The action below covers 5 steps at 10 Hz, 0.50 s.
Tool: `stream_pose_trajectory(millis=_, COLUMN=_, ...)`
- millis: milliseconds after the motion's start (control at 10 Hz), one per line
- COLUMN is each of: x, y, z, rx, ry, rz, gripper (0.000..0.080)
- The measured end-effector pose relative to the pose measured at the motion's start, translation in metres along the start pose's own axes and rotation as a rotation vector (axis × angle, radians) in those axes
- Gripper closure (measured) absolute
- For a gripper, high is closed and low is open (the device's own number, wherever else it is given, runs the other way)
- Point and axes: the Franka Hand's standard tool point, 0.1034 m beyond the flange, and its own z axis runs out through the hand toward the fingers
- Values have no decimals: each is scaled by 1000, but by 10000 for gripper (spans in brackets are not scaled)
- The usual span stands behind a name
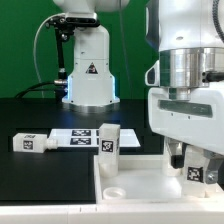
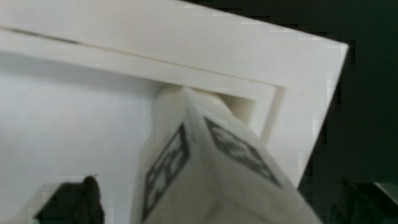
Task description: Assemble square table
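The white square table top [image 1: 150,190] lies at the front, with a round corner socket [image 1: 113,188] showing. My gripper [image 1: 195,168] is over the top's right part in the exterior view, shut on a white tagged leg [image 1: 192,173]. In the wrist view that leg [image 2: 214,165] runs from my gripper [image 2: 214,205] down to a corner of the table top [image 2: 89,110], beside its raised rim [image 2: 267,62]. One dark finger [image 2: 71,203] shows beside the leg. A second leg [image 1: 108,139] stands upright at the top's far edge. A third leg [image 1: 28,142] lies on the black table.
The marker board [image 1: 72,137] lies between the lying leg and the upright leg. The big white robot base [image 1: 88,70] with a warning triangle stands behind, with cables on the exterior view's left. The black table surface [image 1: 40,115] surrounds the parts.
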Motion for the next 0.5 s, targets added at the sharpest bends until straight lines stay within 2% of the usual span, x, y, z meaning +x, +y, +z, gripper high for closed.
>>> stream_pose_trajectory(millis=100, x=0, y=0, z=0, rx=0, ry=0, rz=-51, gripper=151)
stream_pose_trajectory(millis=200, x=0, y=-2, z=-1, rx=0, ry=6, rz=-200, gripper=151)
stream_pose_trajectory(millis=400, x=-4, y=-13, z=-14, rx=21, ry=11, rz=-575, gripper=151)
stream_pose_trajectory(millis=500, x=-7, y=-12, z=-13, rx=20, ry=7, rz=-699, gripper=151)
